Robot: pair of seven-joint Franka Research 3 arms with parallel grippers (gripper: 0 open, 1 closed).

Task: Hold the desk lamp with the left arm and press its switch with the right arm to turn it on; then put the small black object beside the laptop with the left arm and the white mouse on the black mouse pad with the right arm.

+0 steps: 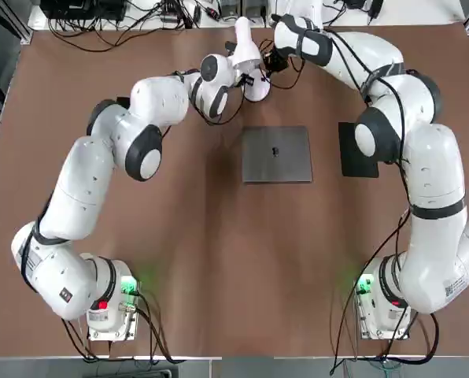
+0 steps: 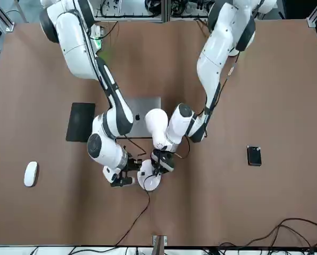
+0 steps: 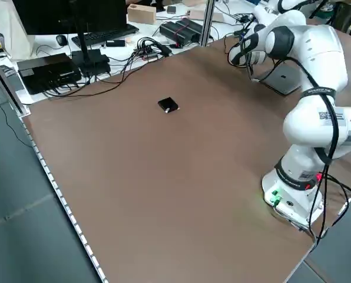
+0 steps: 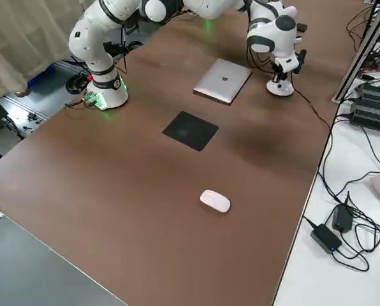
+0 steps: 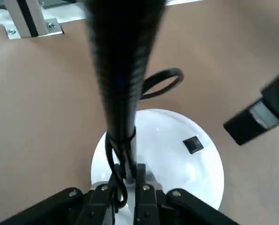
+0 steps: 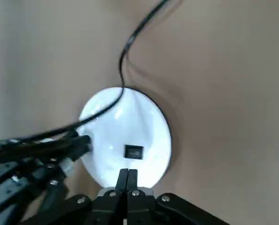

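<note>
1. My right gripper (image 6: 128,174) has open air over the lamp's base (image 6: 144,117) toward its switch (image 6: 133,152).
2. The black cord (image 6: 123,70) and my left gripper (image 5: 128,174) crowd one side.

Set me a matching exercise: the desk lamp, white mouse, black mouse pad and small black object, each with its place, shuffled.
1. desk lamp
2. white mouse
3. black mouse pad
4. small black object

A. beside the laptop
B. off the pad, at the robot's right
C. gripped by left gripper, right gripper over its base
D. out at the robot's left

Pairs: 1-C, 2-B, 3-A, 4-D
</note>
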